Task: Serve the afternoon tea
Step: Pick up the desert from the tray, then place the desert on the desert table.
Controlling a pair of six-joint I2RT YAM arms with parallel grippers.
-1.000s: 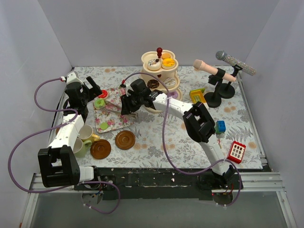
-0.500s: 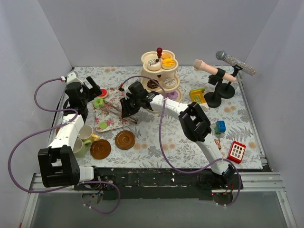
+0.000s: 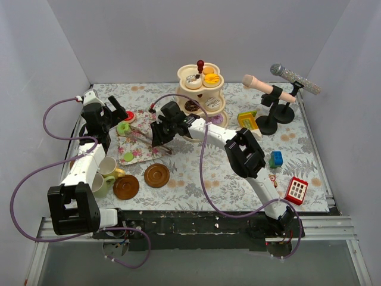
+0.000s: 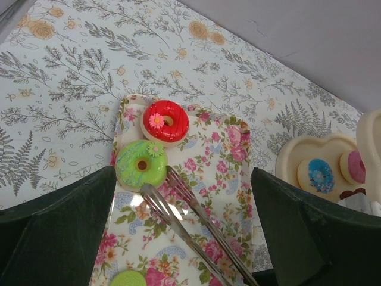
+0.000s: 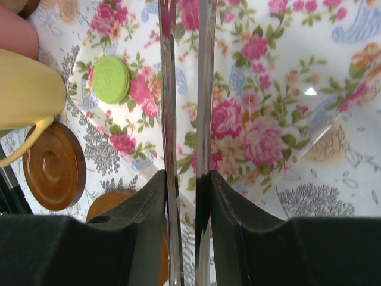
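A floral tray (image 3: pixel 138 152) holds a red donut (image 4: pixel 165 121), a green donut (image 4: pixel 141 165) and a flat green cake (image 5: pixel 111 78). My right gripper (image 5: pixel 184 185) is shut on the metal tongs (image 5: pixel 168 89) and holds them low over the tray, tips beside the green donut (image 3: pixel 125 127). My left gripper (image 4: pixel 181 202) is open and empty, hovering above the tray's far end (image 3: pixel 116 114). The cream three-tier stand (image 3: pixel 201 95) with its red knob holds several cakes. Cups (image 3: pixel 107 167) and two brown saucers (image 3: pixel 126 186) stand at the front left.
Two microphones on a black stand (image 3: pixel 275 116) are at the back right. A yellow block (image 3: pixel 247 121), a blue block (image 3: pixel 275 158) and a red toy (image 3: pixel 296 190) lie on the right. Grey walls close in the floral table.
My right gripper has closed further on the tongs. The left arm has not moved.
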